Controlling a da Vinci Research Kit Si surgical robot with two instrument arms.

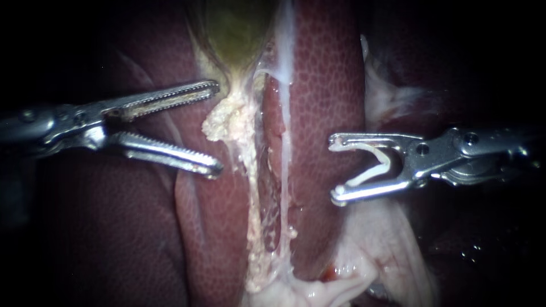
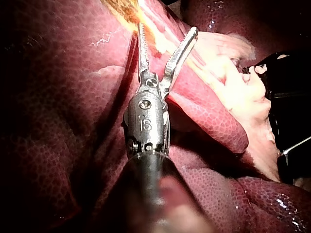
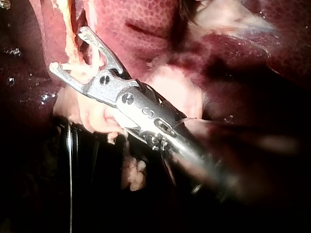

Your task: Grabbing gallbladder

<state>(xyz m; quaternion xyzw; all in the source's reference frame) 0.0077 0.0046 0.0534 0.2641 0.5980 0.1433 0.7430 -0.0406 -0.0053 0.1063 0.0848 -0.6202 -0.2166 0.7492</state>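
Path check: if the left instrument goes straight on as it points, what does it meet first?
Probably the pale crumbly tissue at the gallbladder's narrow end, just ahead of the left instrument's open jaws. Depth is unclear.

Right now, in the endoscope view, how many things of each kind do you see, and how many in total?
Instruments: 2, the left instrument with toothed jaws open, the right instrument with jaws around a clip
Clips: 1, the white clip
Organs: 2, the gallbladder and the liver
Total: 5
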